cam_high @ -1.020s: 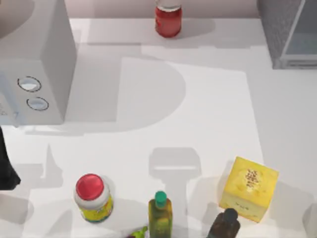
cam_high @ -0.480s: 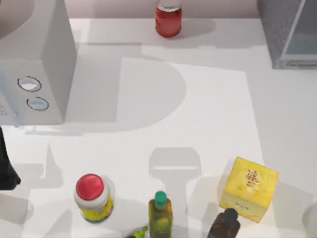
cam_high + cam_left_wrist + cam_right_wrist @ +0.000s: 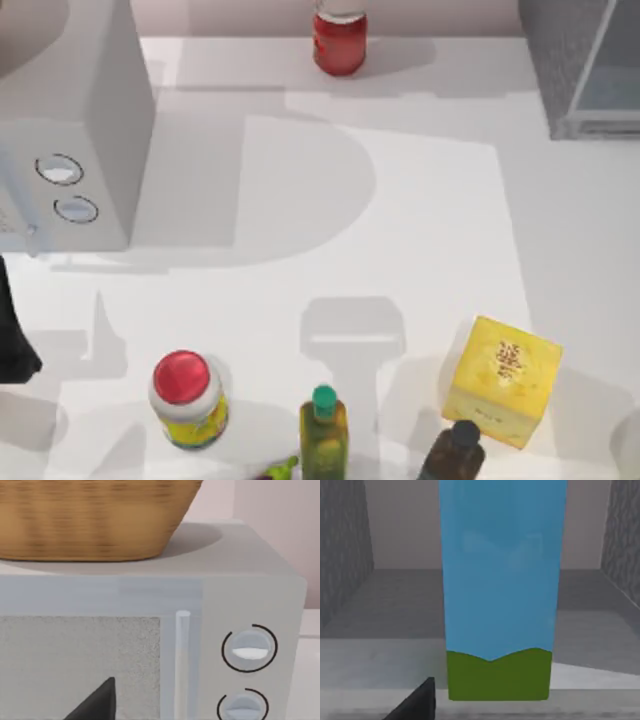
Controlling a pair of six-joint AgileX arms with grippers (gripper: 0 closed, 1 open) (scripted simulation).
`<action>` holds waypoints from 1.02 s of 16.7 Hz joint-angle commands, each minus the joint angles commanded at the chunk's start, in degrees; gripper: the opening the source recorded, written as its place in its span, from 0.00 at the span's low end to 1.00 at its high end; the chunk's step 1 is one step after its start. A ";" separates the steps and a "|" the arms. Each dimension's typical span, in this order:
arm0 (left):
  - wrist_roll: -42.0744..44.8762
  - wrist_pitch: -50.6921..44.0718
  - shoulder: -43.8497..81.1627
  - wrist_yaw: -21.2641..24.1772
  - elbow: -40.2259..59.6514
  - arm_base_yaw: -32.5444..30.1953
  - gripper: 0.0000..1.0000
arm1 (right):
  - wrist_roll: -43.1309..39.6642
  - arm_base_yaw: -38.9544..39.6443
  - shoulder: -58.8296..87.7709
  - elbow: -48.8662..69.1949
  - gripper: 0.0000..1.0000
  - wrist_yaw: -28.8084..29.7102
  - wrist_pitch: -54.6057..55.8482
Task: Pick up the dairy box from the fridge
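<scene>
The dairy box (image 3: pixel 502 595) stands upright inside the fridge (image 3: pixel 345 570), with light-blue sides and a green band at its base; its top is out of view. My right gripper (image 3: pixel 485 712) is open just in front of the carton's base, and one dark fingertip (image 3: pixel 417 702) shows beside the green band, apart from it. In the top view the fridge (image 3: pixel 565 70) is a dark-grey speckled cabinet at the table's back right corner. My left arm (image 3: pixel 12 340) is parked at the table's left edge, its gripper (image 3: pixel 165 712) open facing the white box with two dials (image 3: pixel 250 650).
A white two-dial box (image 3: pixel 90 130) fills the back left, with a wicker basket (image 3: pixel 95 520) on top. A red jar (image 3: pixel 340 40) stands at the back. Along the front are a red-lidded jar (image 3: pixel 185 395), a green bottle (image 3: pixel 323 430), a dark bottle (image 3: pixel 455 450) and a yellow cube-shaped box (image 3: pixel 502 378).
</scene>
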 joint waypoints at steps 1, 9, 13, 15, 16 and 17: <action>0.00 0.00 0.00 0.00 0.00 0.00 1.00 | -0.03 1.41 1.79 4.29 1.00 1.40 -2.15; 0.00 0.00 0.00 0.00 0.00 0.00 1.00 | -0.33 8.73 8.92 22.00 1.00 8.68 -13.21; 0.00 0.00 0.00 0.00 0.00 0.00 1.00 | -0.32 8.50 8.79 21.98 1.00 8.55 -13.16; 0.00 0.00 0.00 0.00 0.00 0.00 1.00 | -0.34 8.84 10.30 24.14 1.00 8.81 -14.25; 0.00 0.00 0.00 0.00 0.00 0.00 1.00 | -0.35 9.10 11.38 26.12 1.00 9.06 -15.15; 0.00 0.00 0.00 0.00 0.00 0.00 1.00 | -0.36 9.38 12.55 28.59 1.00 9.38 -16.23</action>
